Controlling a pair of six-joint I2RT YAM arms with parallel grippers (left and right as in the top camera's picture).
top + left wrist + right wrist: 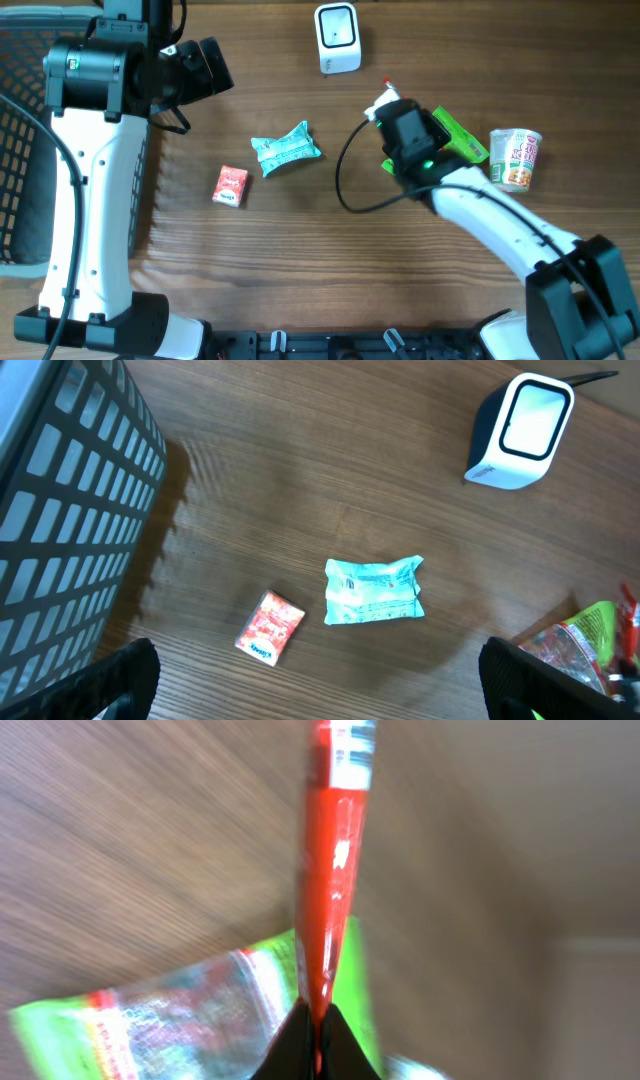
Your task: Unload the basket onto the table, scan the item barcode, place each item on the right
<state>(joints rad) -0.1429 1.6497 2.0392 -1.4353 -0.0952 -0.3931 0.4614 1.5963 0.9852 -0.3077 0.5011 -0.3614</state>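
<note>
Transport step, by my read: right gripper (318, 1025) is pinching thin red sachet (330, 870) edge-on, jaws nearly closed on it.
Sachet is hanging over green packet (150, 1020), well apart from white scanner (337, 38); left gripper (210, 68) is idling wide, holding nothing, beside basket (70, 510); next move is likely calling for carrying sachet to scanner window, barcode face turned toward it.

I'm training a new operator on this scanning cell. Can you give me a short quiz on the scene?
1. True or false: the right tool is shut on a thin red stick pack.
2. Which lies nearest the small red box? A) scanner B) teal packet C) noodle cup
3. Fill in: the left tool is ____.

Key: 1 true; 2 B; 3 open.
</note>
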